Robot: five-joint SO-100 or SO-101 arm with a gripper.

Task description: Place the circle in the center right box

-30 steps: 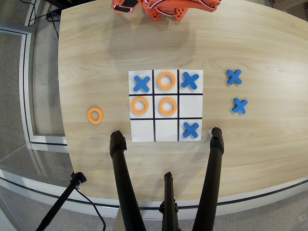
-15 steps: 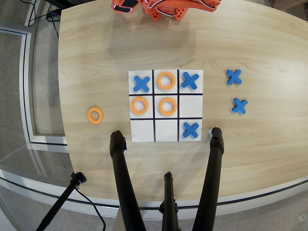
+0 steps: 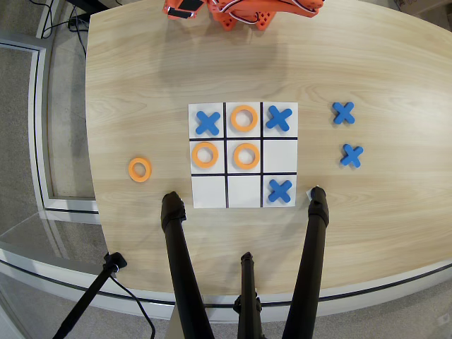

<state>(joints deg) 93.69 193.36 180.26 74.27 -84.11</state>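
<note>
While my arm (image 3: pixel 240 13) sits at the table's far edge, jaws unreadable, the circle (image 3: pixel 140 169) lies left of the grid sheet (image 3: pixel 244 199). The center right box (image 3: pixel 280 155) is bare; three rings and three crosses fill other cells.

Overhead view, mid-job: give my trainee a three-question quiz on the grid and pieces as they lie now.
1. How many orange rings lie on the grid sheet?
2. True or false: the middle row's right-end cell is empty.
3. Where is the loose orange ring? A) on the wooden table left of the grid, B) in the bottom row, C) beside the two spare blue crosses.

Key
1. Three: top middle, middle left, centre.
2. True.
3. A. The spare crosses lie right of the grid. Only part of the orange arm shows at the top edge; its jaws are out of view.
</note>
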